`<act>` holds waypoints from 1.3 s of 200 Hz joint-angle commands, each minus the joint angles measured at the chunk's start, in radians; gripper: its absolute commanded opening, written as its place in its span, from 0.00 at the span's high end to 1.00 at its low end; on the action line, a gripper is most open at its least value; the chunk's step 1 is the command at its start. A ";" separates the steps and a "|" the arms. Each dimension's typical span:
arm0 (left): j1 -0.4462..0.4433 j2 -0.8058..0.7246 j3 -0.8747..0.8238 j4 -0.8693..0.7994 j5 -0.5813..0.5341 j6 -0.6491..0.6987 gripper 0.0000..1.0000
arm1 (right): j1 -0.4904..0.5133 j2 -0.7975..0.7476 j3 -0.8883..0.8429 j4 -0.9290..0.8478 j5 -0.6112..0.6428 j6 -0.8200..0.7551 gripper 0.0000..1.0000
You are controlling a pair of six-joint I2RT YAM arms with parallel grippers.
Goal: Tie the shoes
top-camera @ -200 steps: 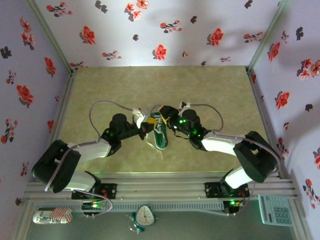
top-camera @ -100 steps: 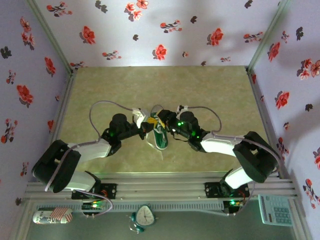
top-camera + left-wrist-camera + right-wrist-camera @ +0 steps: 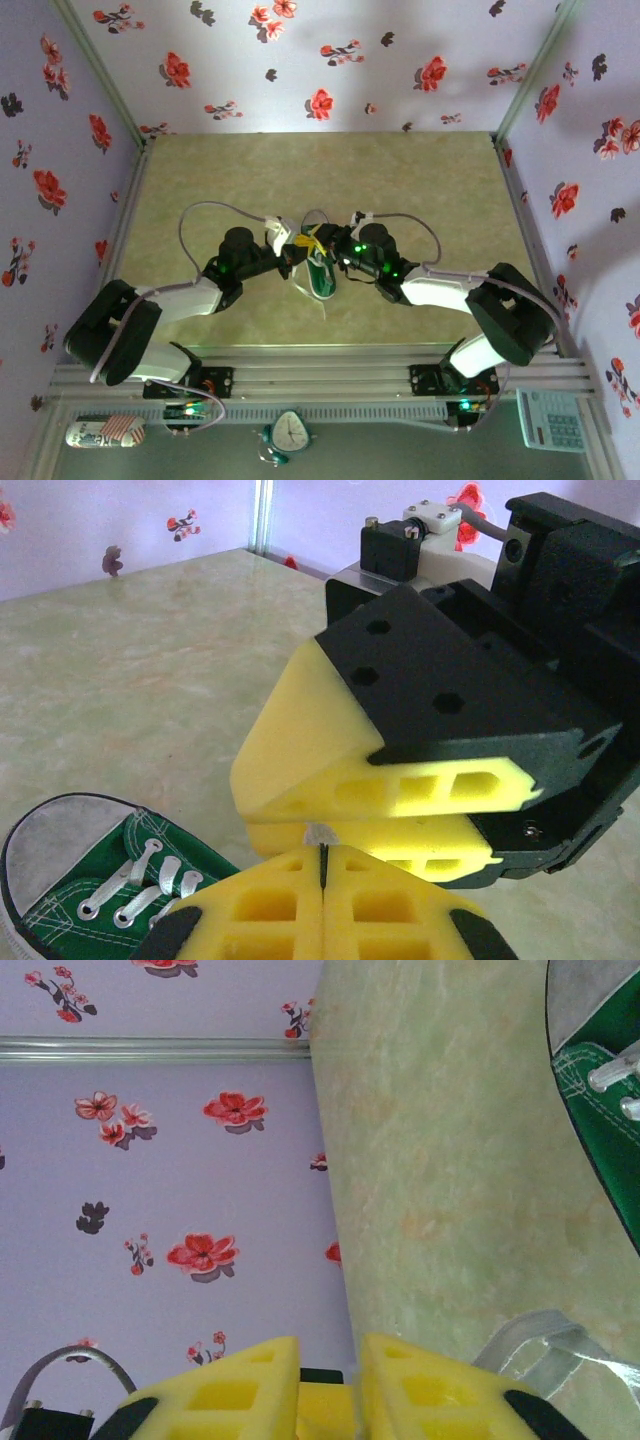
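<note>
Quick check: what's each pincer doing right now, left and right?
Left pincer: closed, a bit of white lace pinched between its tips.
Right pincer: closing; whether it grips any lace cannot be told.

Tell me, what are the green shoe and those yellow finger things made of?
The shoe looks like woven green canvas with white stitching; its toe cap looks like matte rubber. Its laces look like flat woven cloth. The yellow fingers seem soft foam or rubbery plastic, with moulded hollow cells.
</note>
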 commanded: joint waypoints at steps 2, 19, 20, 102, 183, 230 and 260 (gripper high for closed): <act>-0.008 0.006 0.022 0.025 -0.008 0.017 1.00 | 0.007 0.002 -0.004 0.027 -0.008 0.010 0.81; -0.009 0.006 0.022 0.023 -0.008 0.015 1.00 | 0.007 0.000 -0.008 0.030 -0.003 0.010 0.87; -0.009 0.006 0.022 0.023 -0.008 0.015 1.00 | 0.007 0.000 -0.009 0.029 -0.003 0.010 0.87; -0.008 -0.063 0.002 -0.039 -0.084 -0.076 0.27 | -0.002 -0.069 0.010 -0.149 0.072 -0.136 1.00; -0.012 -0.232 -0.047 -0.490 -0.285 -0.010 0.26 | -0.089 -0.140 0.058 -0.367 0.131 -0.303 1.00; -0.013 -0.092 0.025 -0.558 -0.275 0.017 0.28 | -0.136 -0.113 0.085 -0.357 0.094 -0.299 1.00; -0.013 0.008 0.103 -0.616 -0.286 0.013 0.29 | -0.151 -0.100 0.106 -0.362 0.076 -0.304 1.00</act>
